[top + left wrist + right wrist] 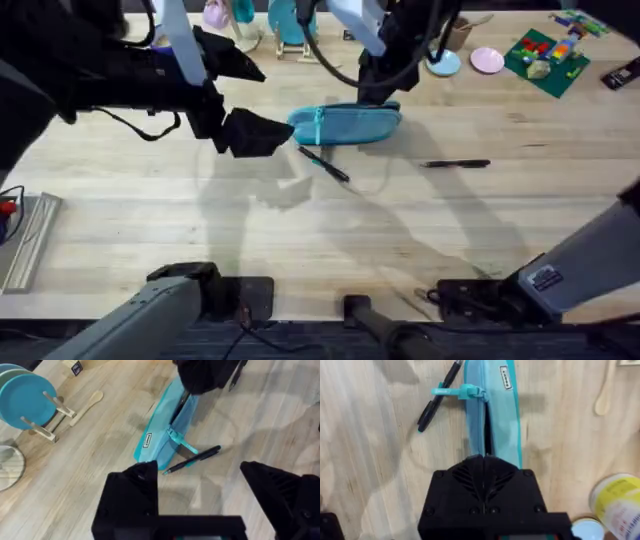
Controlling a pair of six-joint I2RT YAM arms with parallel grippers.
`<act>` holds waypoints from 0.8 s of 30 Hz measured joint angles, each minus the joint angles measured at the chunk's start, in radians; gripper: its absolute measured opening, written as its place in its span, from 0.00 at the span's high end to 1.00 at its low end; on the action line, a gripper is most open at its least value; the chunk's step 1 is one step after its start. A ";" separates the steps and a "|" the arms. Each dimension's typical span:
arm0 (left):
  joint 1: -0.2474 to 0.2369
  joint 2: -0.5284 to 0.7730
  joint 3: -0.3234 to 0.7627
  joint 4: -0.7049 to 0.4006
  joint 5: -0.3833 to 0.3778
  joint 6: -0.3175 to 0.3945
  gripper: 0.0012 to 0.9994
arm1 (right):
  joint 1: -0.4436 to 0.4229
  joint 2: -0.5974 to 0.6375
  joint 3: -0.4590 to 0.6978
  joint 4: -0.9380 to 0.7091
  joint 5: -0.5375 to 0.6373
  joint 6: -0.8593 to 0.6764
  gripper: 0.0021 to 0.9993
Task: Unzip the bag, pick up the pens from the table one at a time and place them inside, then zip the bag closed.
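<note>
Bag partly unzipped, upper centre of the table.
The bag lies with the right gripper shut above its right end; the left gripper hovers spread wide at its left end, beside one pen; another pen lies right.

Light planks of the wooden counter run below me, crossed by soft shadows. At twelve o'clock stand a rack of teal plates and a wooden spoon; at one o'clock, a green block board.
</note>
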 joint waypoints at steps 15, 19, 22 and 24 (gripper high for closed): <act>0.000 0.000 0.000 0.000 0.000 0.000 0.01 | 0.000 0.092 0.000 0.031 0.000 0.003 0.97; 0.000 0.000 0.000 0.000 0.000 0.000 0.01 | 0.000 0.112 0.000 0.046 0.000 0.003 0.97; 0.000 0.000 0.000 0.000 0.000 0.000 0.01 | 0.000 0.129 0.000 0.067 0.007 0.003 0.97; 0.000 0.000 0.000 0.000 0.000 0.000 0.01 | 0.000 0.137 0.000 0.088 0.011 0.004 0.97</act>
